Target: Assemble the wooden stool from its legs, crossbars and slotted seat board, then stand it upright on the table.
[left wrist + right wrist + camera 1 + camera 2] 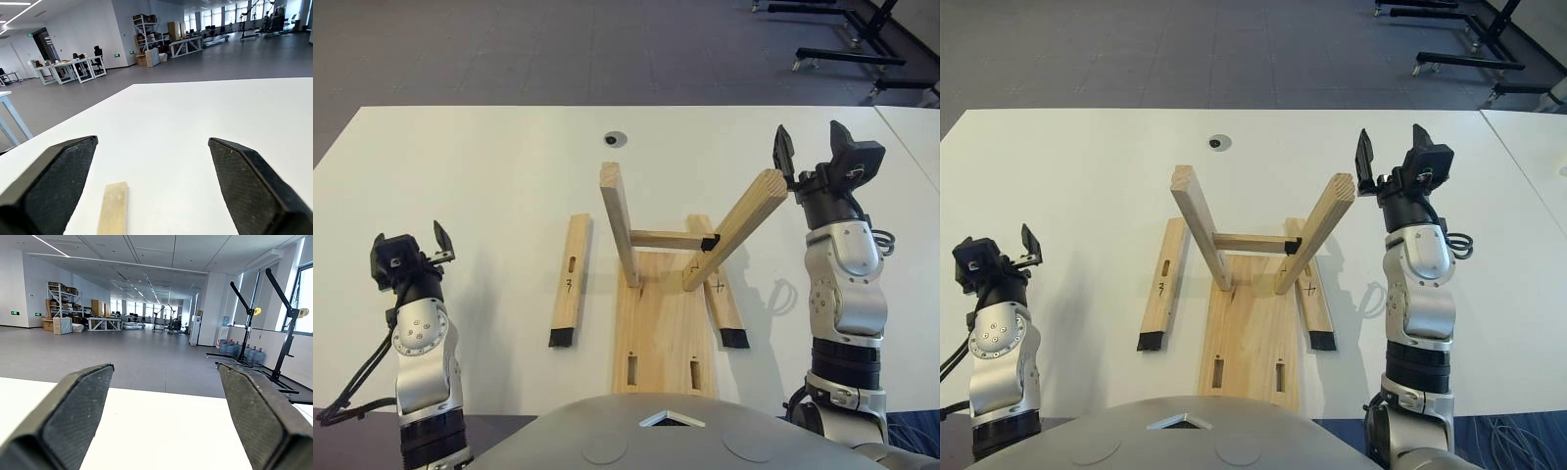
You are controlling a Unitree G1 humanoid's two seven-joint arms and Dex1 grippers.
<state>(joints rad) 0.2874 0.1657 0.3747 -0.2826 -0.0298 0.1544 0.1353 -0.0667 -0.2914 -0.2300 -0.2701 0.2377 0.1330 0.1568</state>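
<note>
Now, both forearms upright over the table (460,166), left gripper (411,241) spread and empty, right gripper (811,137) spread just beside the tilted leg (736,227), seat board (656,338) flat mid-table bearing that leg, a crossbar (668,239) and a second leg (619,220), pen marks on flat legs (570,279) unreadable.

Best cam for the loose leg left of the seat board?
Left eye view: whole loose leg, slot included; right eye matches. Left wrist view catches one wooden end, not its. Right wrist view faces the room.

My head pair looks down on the table (460,176) — both share the stool (651,323) mid-frame; wrist cameras skim low, outward.
</note>
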